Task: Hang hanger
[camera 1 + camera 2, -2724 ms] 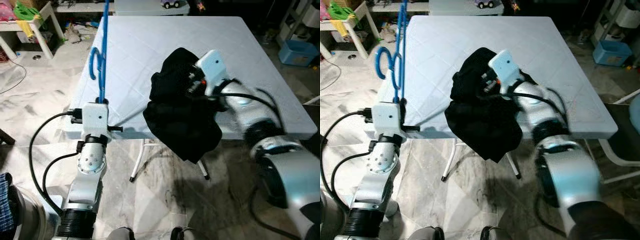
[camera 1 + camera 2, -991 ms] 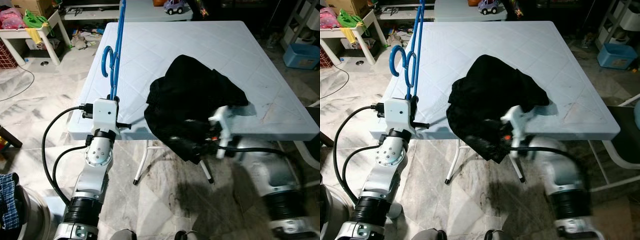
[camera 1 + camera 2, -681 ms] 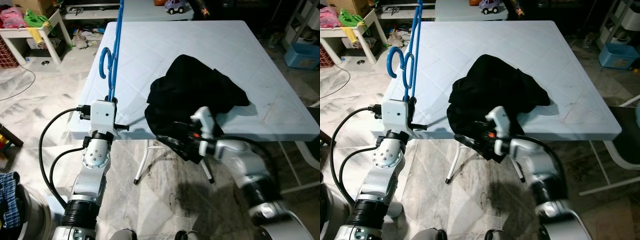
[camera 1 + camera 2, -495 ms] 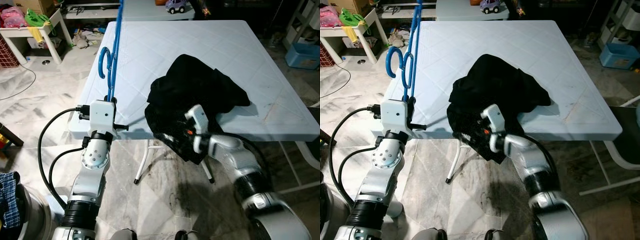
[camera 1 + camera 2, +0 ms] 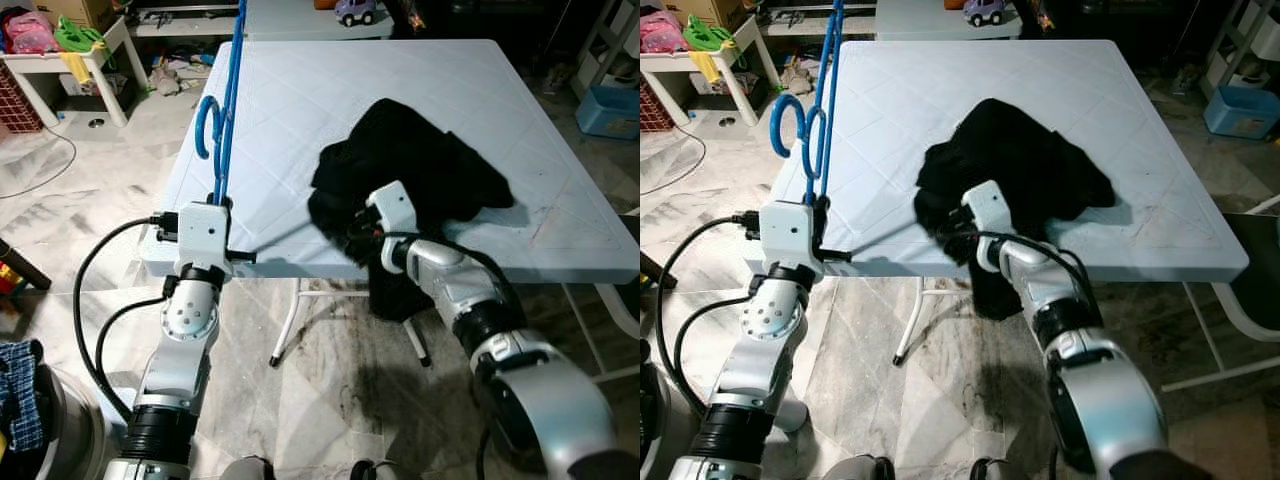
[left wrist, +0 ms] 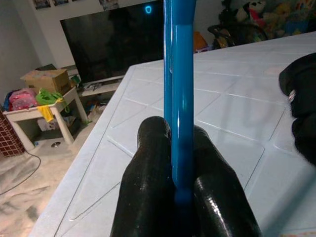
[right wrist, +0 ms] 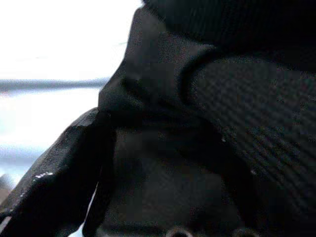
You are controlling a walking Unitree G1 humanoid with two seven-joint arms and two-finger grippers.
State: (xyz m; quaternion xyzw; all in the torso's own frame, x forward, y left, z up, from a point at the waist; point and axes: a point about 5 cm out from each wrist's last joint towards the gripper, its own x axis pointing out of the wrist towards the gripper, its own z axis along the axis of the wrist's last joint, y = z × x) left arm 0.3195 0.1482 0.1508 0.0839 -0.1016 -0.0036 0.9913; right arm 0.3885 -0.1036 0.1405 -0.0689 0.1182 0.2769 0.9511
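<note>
A blue hanger (image 5: pixel 226 100) stands upright over the table's left edge, its hook (image 5: pixel 207 125) partway up, with my left gripper (image 5: pixel 218 201) shut on its lower end. In the left wrist view both black fingers (image 6: pixel 148 168) press the blue bar (image 6: pixel 177 74). A black garment (image 5: pixel 425 165) lies bunched on the pale blue table (image 5: pixel 290 90), with a part hanging over the front edge. My right gripper (image 5: pixel 355 232) is at the garment's front-left edge. In the right wrist view the black cloth (image 7: pixel 237 123) is bunched against a finger (image 7: pixel 59 173), so the gripper is shut on it.
A small white table (image 5: pixel 60 50) with green and pink things stands at the back left. A blue bin (image 5: pixel 610 110) sits on the floor at the right. A toy car (image 5: pixel 355 10) is beyond the table. Marble floor lies below, with black cables (image 5: pixel 95 300) by my left arm.
My right gripper came down to the garment's left edge. The garment shifted right and further onto the table. The left arm and the hanger stayed put.
</note>
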